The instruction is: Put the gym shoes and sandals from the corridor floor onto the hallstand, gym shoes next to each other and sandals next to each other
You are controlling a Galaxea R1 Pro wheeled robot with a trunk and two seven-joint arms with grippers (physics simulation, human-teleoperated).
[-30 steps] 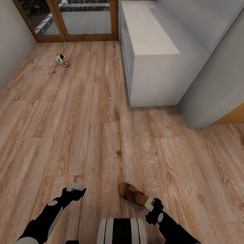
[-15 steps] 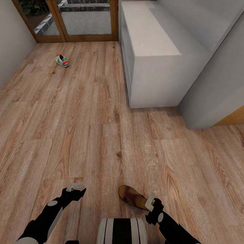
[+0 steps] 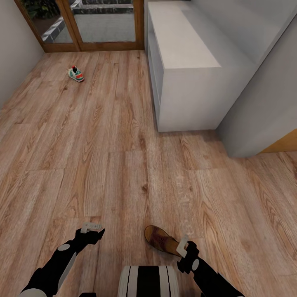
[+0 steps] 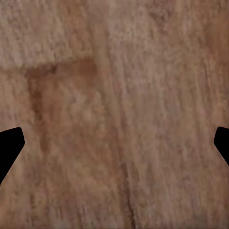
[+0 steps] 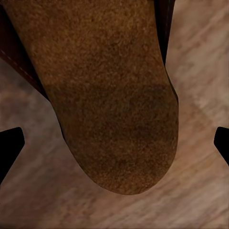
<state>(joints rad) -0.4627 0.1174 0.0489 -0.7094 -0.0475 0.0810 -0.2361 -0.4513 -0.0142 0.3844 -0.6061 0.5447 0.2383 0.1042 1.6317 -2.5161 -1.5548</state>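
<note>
The heel end of the sandal (image 3: 161, 237) is covered by the right gripper (image 3: 182, 246) in the head view; the right wrist view shows its tan footbed (image 5: 105, 95) close, between fingertips spread wide and touching nothing; the left gripper (image 3: 91, 227) is also wide open over bare corridor floor (image 4: 114, 114); one gym shoe (image 3: 76, 73) lies far off near the glass door (image 3: 82, 24), well apart from the white hallstand (image 3: 185, 66).

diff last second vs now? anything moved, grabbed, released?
No visible change. The right gripper still hovers at the heel end of the sandal on the corridor floor, jaws open with the footbed between them, nothing taken hold of. The left gripper stays open over bare planks. The gym shoe near the door and the hallstand are as before.
</note>
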